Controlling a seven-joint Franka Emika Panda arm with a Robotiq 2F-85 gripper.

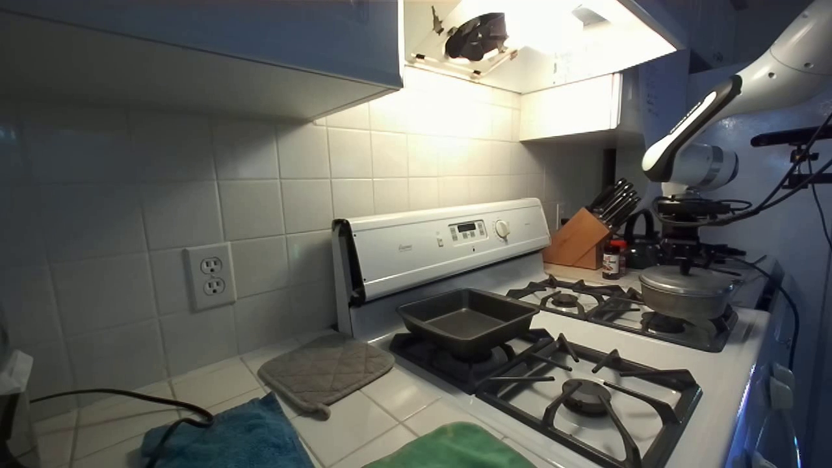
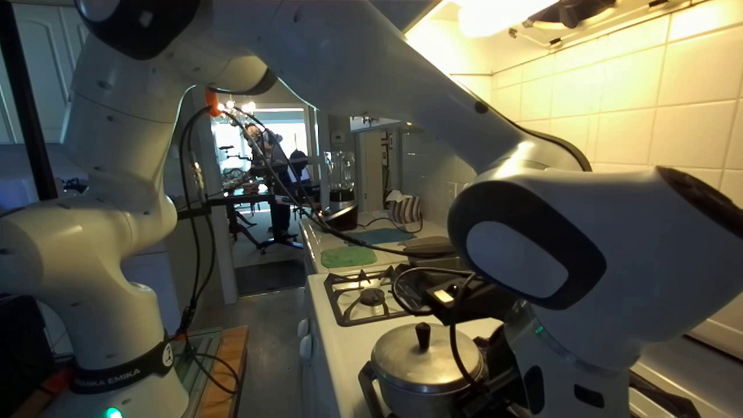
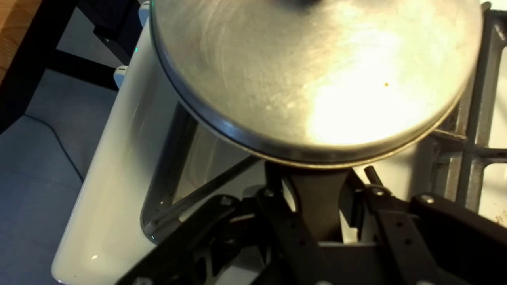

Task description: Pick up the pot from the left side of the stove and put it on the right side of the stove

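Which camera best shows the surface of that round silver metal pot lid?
The wrist view: there the lid looms large and visibly scuffed, though cropped above. Both exterior views show it smaller, with its black knob.

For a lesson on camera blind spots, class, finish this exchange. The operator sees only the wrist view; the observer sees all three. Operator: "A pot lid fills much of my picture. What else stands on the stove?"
Observer: A dark baking pan sits at the back of the stove, toward the end away from the pot.
Operator: Something dark on the lid is cut off by my top edge. What is it?
Observer: The knob, which an exterior view shows whole, standing upright.
Operator: What on the counter lies nearest that pan?
Observer: A grey quilted pad, right beside the stove.
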